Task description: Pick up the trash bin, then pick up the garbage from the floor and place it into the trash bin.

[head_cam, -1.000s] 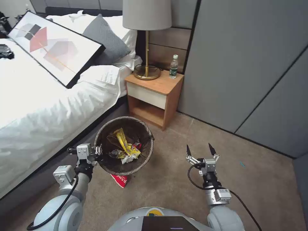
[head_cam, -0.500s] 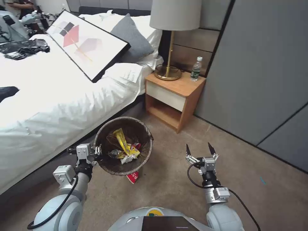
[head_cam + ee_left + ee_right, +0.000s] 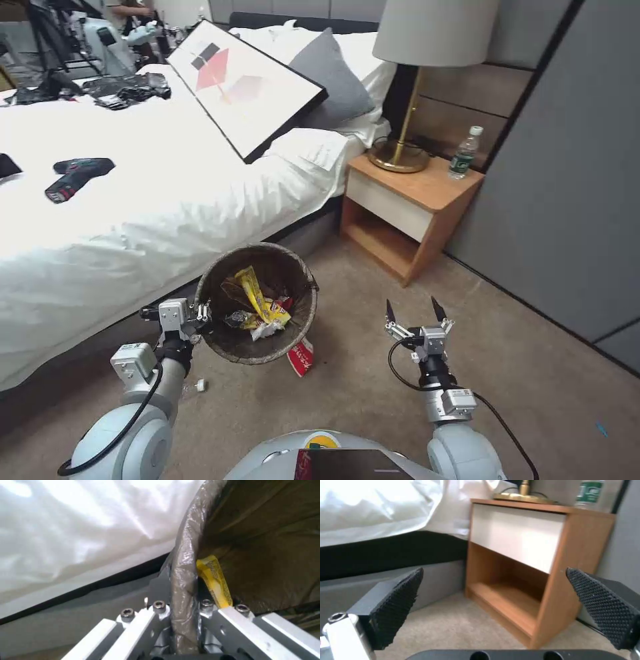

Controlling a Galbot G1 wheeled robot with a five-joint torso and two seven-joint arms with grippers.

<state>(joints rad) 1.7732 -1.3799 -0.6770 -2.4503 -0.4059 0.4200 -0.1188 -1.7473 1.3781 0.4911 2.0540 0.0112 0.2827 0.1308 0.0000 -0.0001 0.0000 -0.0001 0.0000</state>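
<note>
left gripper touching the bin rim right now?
Touching. The left wrist view shows the left gripper clamped on the trash bin, its bag-covered rim pinched between the fingers.

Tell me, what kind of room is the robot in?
Most likely a bedroom, maybe in a hotel. There is a big bed with white sheets, a grey pillow, and a wooden nightstand holding a lamp.

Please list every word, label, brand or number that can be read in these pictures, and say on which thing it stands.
None can be read for certain.
Bottle on the nightstand: green label, print too blurred.
Red wrapper on the floor: white marks, too small.
Yellow wrapper in the trash bin: dark print, blurred.
</note>
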